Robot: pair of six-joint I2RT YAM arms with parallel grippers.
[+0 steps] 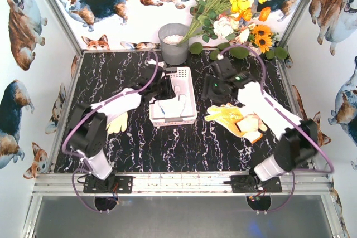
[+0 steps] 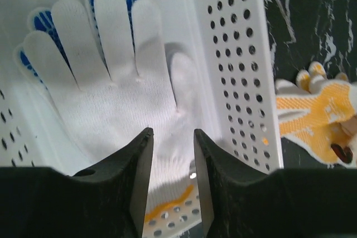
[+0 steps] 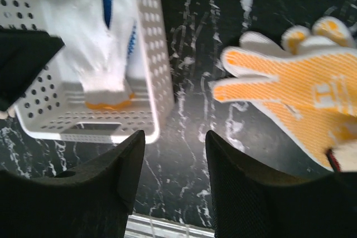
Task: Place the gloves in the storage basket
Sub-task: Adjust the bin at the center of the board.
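The white storage basket stands mid-table with blue-palmed white gloves lying in it. My left gripper hovers over the basket. Its jaws are open with a narrow gap and hold nothing. The white glove lies flat just below them, beside the perforated wall. My right gripper is open and empty above bare table, between the basket and the yellow-dotted gloves. A cream glove lies under my left arm.
A grey round pot stands behind the basket. A bunch of flowers fills the back right corner. Printed walls close the table on three sides, and a metal rail runs along the near edge.
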